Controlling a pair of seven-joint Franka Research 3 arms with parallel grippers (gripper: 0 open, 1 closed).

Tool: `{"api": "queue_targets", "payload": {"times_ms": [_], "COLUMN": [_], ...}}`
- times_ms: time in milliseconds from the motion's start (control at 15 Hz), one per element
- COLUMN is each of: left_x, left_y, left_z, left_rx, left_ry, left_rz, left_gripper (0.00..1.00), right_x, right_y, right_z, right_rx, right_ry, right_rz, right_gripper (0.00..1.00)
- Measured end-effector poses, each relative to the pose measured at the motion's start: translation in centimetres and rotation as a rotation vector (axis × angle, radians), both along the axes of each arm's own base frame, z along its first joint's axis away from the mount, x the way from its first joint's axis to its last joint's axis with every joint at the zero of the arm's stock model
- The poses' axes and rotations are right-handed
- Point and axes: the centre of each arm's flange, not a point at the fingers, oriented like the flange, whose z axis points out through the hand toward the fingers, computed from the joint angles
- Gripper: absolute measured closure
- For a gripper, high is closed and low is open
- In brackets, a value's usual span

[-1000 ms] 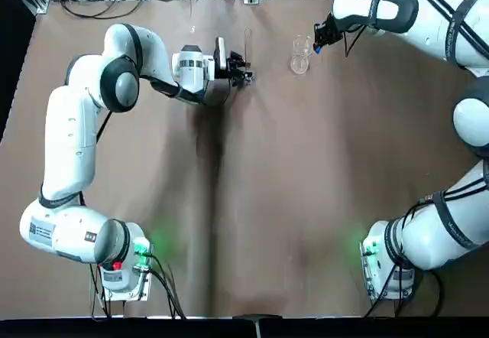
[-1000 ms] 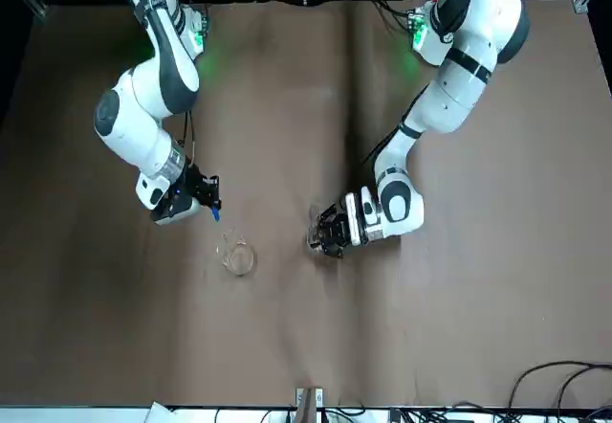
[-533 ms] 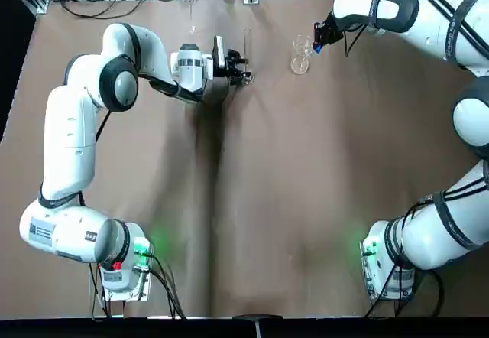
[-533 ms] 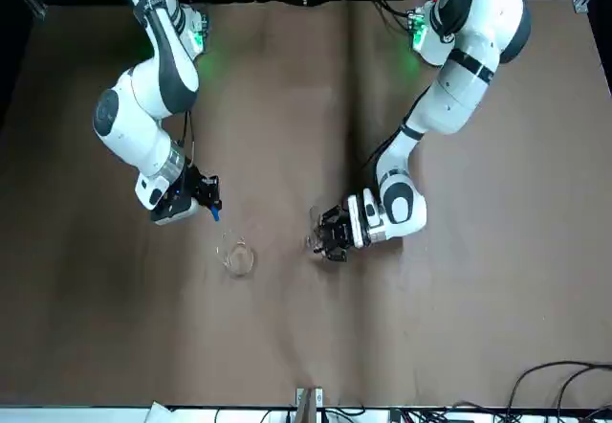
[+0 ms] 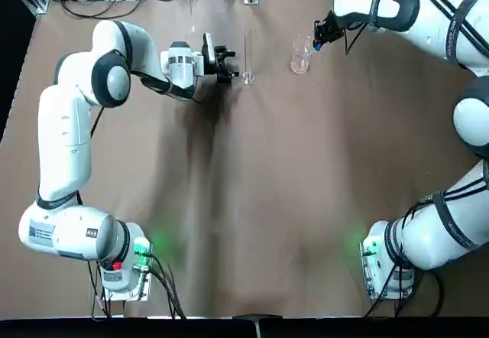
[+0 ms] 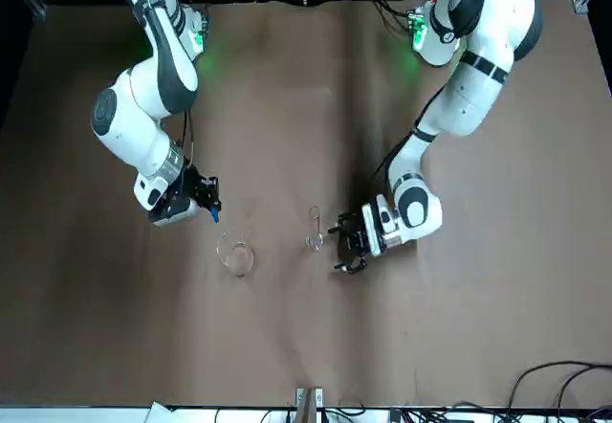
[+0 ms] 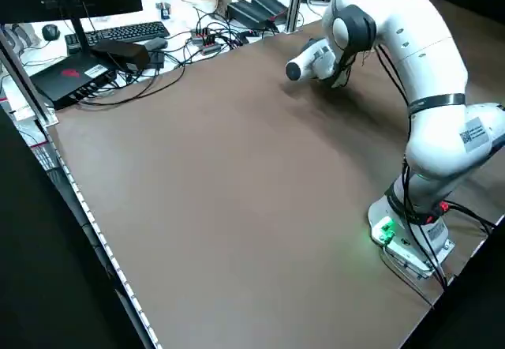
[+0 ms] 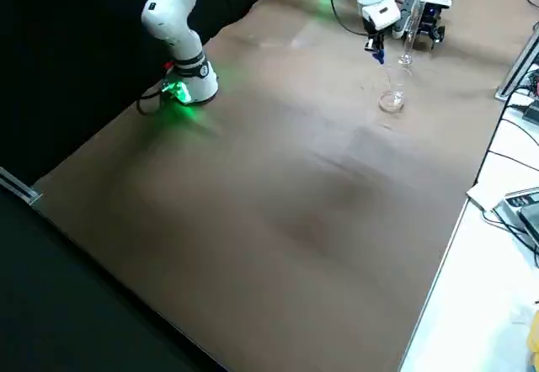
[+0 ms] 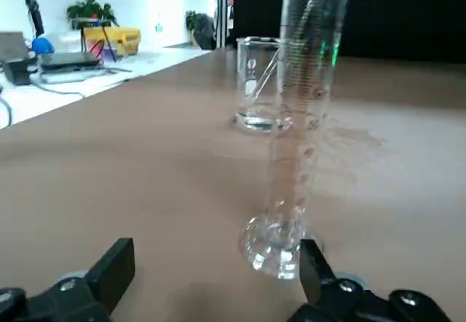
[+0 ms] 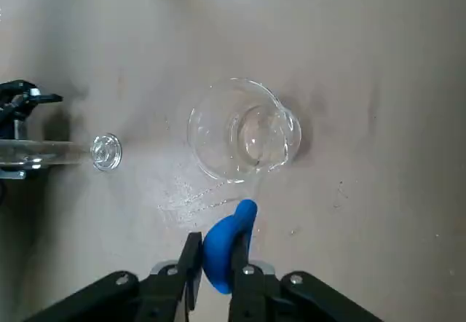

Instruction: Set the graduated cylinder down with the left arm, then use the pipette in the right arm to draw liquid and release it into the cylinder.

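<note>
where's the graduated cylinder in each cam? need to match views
Top: graduated cylinder far centre, just off the open left gripper.
Front: near centre, left of that gripper.
Left side: not visible, behind the left arm.
Right side: top right, beyond the beaker.
Left wrist: upright, centre, foot on the table.
Right wrist: left edge, seen from above.
Shared landmark: the beaker beside it, also in top and front.

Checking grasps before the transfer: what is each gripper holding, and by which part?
The right gripper pinches the blue-bulbed clear pipette by its bulb. The left gripper is open, holding nothing; the slim glass graduated cylinder stands free.
</note>
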Motion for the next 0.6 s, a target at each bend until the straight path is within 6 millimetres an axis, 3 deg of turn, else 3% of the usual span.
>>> {"api": "queue_targets", "payload": {"times_ms": [133,333,533,600], "left_x": [0.7,3.1,5.4,6.0], "left_y": [2.5,7.6,12.1,13.6], "left_z": [1.5,5.9,11.5,15.2], "left_rx": [0.036,0.137,0.219,0.279], "left_ry": [0.024,0.028,0.029,0.09], "left_rz": [-0.001,-0.045,-0.064,-0.093], "left_gripper": [0.0,0.0,0.0,0.0], "right_x": [0.1,0.2,0.3,0.3], "right_y": [0.0,-0.1,-0.1,-0.1], "right_z": [0.2,0.3,0.5,0.5], "right_rx": [0.001,0.002,0.003,0.003], "right_ry": [-0.003,-0.003,0.003,0.004], "right_rz": [-0.002,-0.003,-0.001,-0.002], "right_gripper": [0.77,0.77,0.77,0.77]}}
